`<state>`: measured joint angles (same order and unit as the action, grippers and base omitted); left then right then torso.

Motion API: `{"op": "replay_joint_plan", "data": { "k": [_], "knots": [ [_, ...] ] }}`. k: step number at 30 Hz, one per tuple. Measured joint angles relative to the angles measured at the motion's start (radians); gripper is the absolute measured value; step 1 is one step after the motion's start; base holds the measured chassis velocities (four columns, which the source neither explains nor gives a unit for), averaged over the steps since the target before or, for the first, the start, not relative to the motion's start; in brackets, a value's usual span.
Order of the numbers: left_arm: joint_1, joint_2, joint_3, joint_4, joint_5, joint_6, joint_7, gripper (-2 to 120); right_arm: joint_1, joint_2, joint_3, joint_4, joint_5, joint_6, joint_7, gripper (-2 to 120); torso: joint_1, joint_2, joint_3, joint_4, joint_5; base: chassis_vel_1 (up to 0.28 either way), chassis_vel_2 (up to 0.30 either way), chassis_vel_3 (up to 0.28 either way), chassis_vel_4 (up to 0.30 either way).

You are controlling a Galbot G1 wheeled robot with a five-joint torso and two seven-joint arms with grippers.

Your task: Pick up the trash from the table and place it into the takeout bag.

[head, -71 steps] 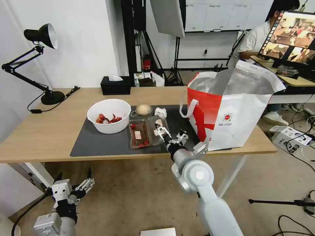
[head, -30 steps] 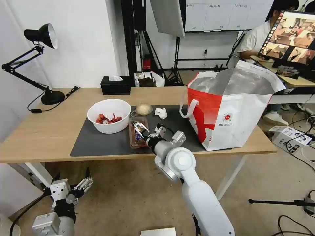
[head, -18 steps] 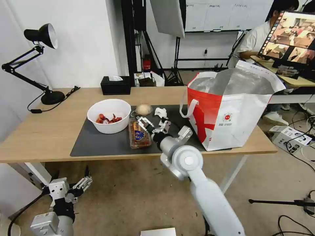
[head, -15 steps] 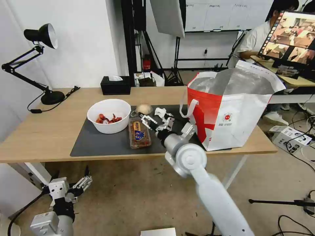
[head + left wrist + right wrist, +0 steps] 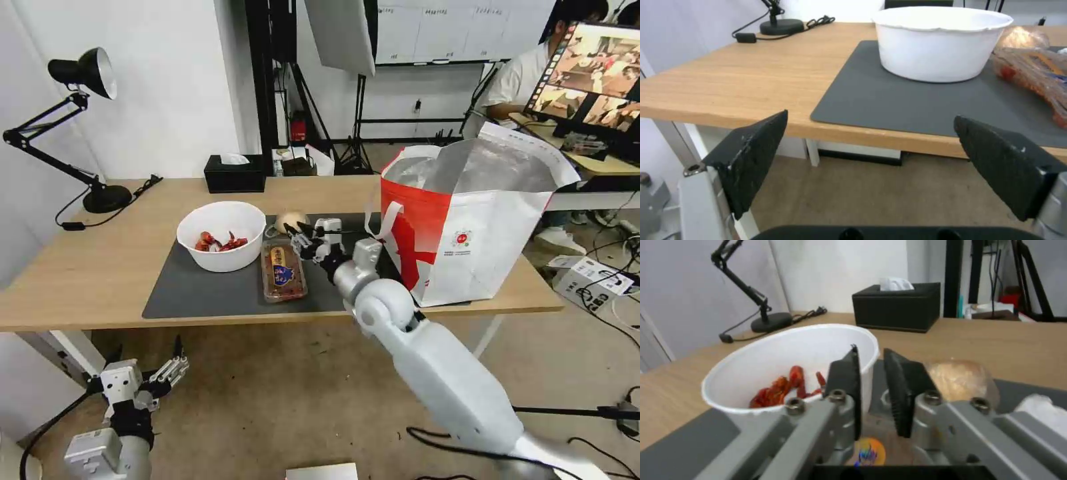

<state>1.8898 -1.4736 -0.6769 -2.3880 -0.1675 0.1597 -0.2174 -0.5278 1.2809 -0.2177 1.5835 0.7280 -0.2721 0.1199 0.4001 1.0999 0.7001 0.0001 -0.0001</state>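
Right gripper (image 5: 308, 235) hovers over the mat, pads nearly together on nothing, between clear tray (image 5: 283, 272) and tissue (image 5: 328, 227). Your tray looks light, thin, crushable: take its rim. Left gripper (image 5: 170, 372), parked in front of the table (image 5: 87, 267), gapes wide.

White bowl (image 5: 222, 235), dark grey mat (image 5: 200, 287).

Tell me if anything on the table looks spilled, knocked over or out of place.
Nothing stands out. The bowl sits upright on the mat, the tray lies flat beside it, and the bag stands open. No spills show on the table.
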Motion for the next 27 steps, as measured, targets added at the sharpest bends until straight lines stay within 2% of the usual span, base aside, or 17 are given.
{"op": "replay_joint_plan", "data": {
  "k": [1, 2, 4, 9, 18, 27],
  "knots": [
    [0.000, 0.000, 0.000, 0.000, 0.000, 0.000, 0.000, 100, 0.027, 0.010, -0.019, -0.030, 0.003, -0.011, -0.001, 8, 0.000, 0.000, 0.000, 0.0000, -0.0001, 0.000, 0.000, 0.000, 0.000],
    [0.000, 0.000, 0.000, 0.000, 0.000, 0.000, 0.000, 100, 0.027, 0.010, -0.019, -0.030, 0.003, -0.011, -0.001, 8, 0.000, 0.000, 0.000, 0.0000, -0.0001, 0.000, 0.000, 0.000, 0.000],
    [0.000, 0.000, 0.001, 0.001, 0.000, 0.000, 0.000, 100, 0.066, 0.029, -0.048, -0.081, 0.015, -0.032, 0.000, 0, 0.000, 0.000, 0.000, 0.0000, 0.0000, 0.000, 0.000, 0.000, 0.000],
    [-0.002, -0.001, 0.001, 0.004, -0.001, 0.000, 0.000, 100, 0.078, 0.059, -0.066, -0.144, 0.012, -0.083, 0.013, 0, 0.000, 0.000, 0.000, 0.0001, 0.0000, 0.000, 0.000, 0.000, 0.000],
    [-0.011, 0.008, 0.004, 0.016, -0.006, 0.000, 0.002, 100, 0.058, 0.064, -0.072, -0.179, 0.000, -0.140, 0.012, 0, 0.000, 0.000, 0.000, -0.0001, 0.0001, 0.000, 0.000, 0.000, 0.000],
    [-0.022, 0.023, 0.006, 0.023, -0.022, 0.001, 0.006, 100, 0.052, 0.063, -0.069, -0.185, 0.007, -0.155, 0.012, 0, 0.000, 0.000, 0.000, 0.0000, 0.0001, 0.000, 0.000, 0.000, 0.000]
  ]
}}
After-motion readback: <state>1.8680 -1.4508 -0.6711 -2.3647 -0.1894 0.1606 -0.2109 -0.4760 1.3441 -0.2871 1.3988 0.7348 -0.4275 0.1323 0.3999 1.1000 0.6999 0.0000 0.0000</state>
